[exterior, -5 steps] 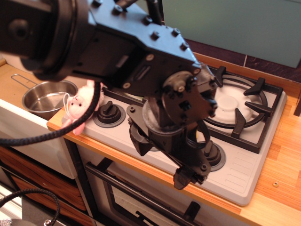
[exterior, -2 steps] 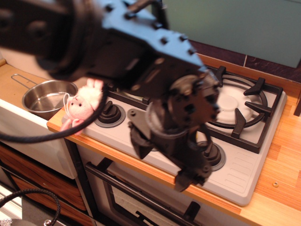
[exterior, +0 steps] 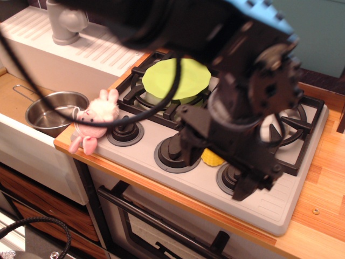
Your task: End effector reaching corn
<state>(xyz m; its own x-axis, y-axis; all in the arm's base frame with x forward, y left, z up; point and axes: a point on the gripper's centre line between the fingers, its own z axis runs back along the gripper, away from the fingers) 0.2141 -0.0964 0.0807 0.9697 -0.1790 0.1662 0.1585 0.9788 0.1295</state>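
Across the toy stove surface (exterior: 280, 205) we see our hand (exterior: 250, 186), blurred so we cannot tell its opening, has swung right and uncovered the corn (exterior: 211, 158) between the knobs, beside the green plate (exterior: 176, 79), nearly within reach.

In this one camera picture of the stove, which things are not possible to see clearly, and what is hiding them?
- Corn: only a small yellow part shows; the tool covers the rest.
- Tool: motion-blurred, so open or shut cannot be told.
- Right burner: largely hidden behind the arm.
- Green plate: crossed by the black cable.
- Pot: also crossed by the black cable.
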